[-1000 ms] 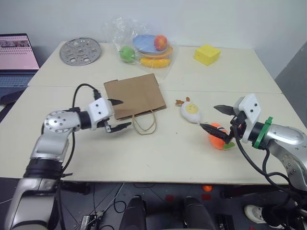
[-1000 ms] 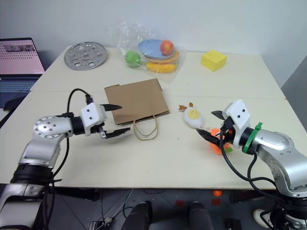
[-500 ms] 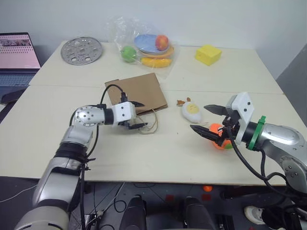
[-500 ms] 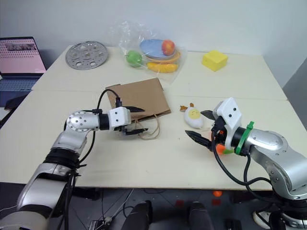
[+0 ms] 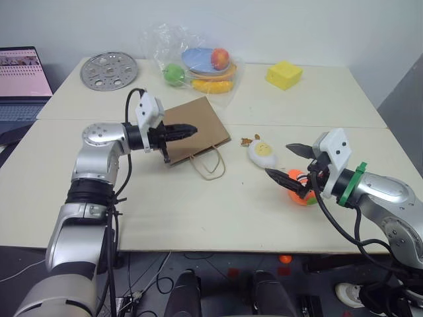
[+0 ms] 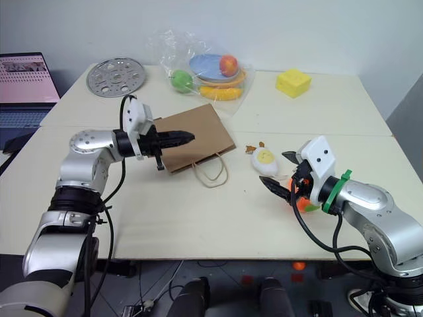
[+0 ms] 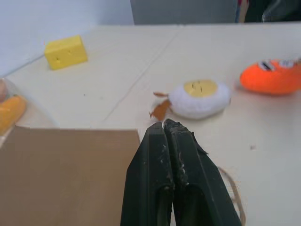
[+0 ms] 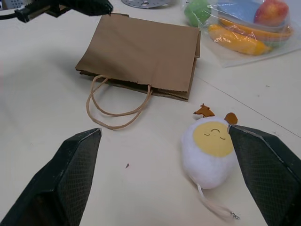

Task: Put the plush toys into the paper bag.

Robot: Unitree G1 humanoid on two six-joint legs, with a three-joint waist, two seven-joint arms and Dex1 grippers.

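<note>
The brown paper bag (image 5: 201, 125) lies flat on the table, its two loop handles (image 5: 211, 166) resting toward me. My left gripper (image 5: 188, 129) hovers level over the bag's near left part, shut with nothing visible between its fingers. The white egg plush toy (image 5: 263, 153) lies right of the bag. The orange carrot plush toy (image 5: 302, 191) sits just behind my right gripper (image 5: 289, 163). That gripper is open wide, and the egg (image 8: 209, 149) lies on the table ahead between its fingers (image 8: 75, 165).
At the back of the table are a clear plastic bag of fruit (image 5: 198, 66), a perforated metal disc (image 5: 109, 70) and a yellow wedge block (image 5: 284, 74). A laptop (image 5: 23, 76) stands off the far left edge.
My left gripper has shut, risen from beside the bag's handles and swung over the bag, rolling its wrist. The right gripper has stayed open in place.
</note>
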